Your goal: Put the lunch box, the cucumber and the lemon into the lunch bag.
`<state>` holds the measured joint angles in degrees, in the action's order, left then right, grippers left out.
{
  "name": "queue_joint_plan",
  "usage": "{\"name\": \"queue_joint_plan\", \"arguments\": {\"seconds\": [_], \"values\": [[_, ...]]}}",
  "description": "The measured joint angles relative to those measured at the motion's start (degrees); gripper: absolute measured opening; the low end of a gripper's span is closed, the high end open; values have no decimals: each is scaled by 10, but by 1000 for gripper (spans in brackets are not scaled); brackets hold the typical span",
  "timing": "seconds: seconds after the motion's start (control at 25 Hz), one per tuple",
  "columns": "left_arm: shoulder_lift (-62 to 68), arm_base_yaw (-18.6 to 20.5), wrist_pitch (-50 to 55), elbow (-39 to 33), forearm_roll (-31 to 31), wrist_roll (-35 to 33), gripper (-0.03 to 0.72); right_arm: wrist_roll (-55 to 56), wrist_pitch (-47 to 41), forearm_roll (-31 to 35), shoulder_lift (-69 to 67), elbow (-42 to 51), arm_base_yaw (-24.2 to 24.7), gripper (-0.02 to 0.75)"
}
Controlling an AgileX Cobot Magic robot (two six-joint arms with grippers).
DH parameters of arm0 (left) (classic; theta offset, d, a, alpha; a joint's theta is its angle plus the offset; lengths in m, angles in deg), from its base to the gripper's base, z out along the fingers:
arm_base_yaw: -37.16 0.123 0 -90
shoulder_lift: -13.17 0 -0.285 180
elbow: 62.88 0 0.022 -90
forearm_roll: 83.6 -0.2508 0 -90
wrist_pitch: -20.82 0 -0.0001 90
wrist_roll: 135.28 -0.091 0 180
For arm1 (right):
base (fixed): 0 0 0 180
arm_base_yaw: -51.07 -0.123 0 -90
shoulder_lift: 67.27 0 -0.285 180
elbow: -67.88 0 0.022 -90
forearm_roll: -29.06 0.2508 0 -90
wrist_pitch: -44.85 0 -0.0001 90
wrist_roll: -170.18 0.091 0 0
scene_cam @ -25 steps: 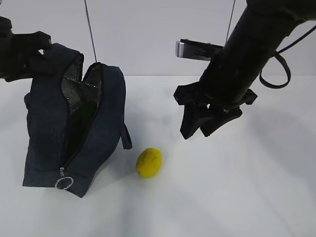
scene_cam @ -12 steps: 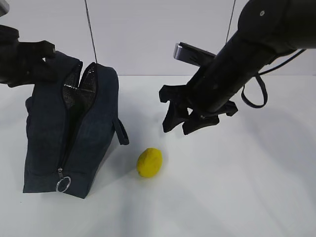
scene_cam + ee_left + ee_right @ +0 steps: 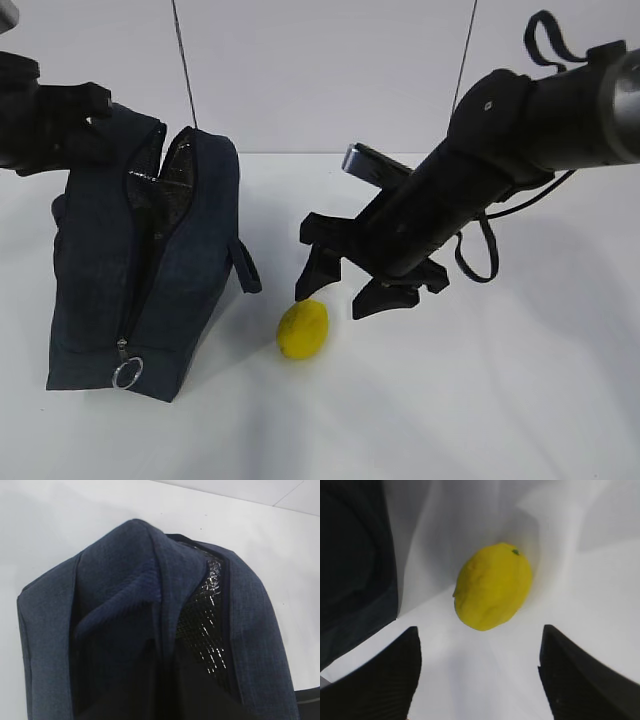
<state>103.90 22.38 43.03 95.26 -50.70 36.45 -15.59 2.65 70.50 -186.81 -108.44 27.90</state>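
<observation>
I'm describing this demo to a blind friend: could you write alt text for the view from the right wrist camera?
A yellow lemon lies on a white table, centred ahead of the right gripper, whose two black fingers stand wide apart at the bottom corners without touching it. The dark navy lunch bag fills the left edge.

The right gripper (image 3: 345, 285) has come down and leftward from well above the surface (image 3: 480, 400) to just above and right of the lemon (image 3: 302, 329), its fingers (image 3: 318, 270) now spread wider than before and still short of the fruit. The lunch bag (image 3: 140, 270) stood leaning with its mouth gaping a second ago; it now sits more upright with the opening narrower
</observation>
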Motion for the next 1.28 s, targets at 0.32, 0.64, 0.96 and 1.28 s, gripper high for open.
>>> {"name": "queue_joint_plan", "arguments": {"seconds": [0.32, 0.64, 0.96, 1.28], "values": [[0, 0, -3, 0, -1, 0, 6, 6, 62, 19, -43, 0, -36, 573], [1, 0, -5, 0, -10, 0, 6, 17, 84, 38, -76, 0, -40, 573], [2, 0, -8, 0, -12, 0, 6, 19, 112, 57, -83, 0, -42, 567], [2, 0, -9, 0, -13, 0, 6, 14, 113, 63, -83, 0, -42, 429]]}}
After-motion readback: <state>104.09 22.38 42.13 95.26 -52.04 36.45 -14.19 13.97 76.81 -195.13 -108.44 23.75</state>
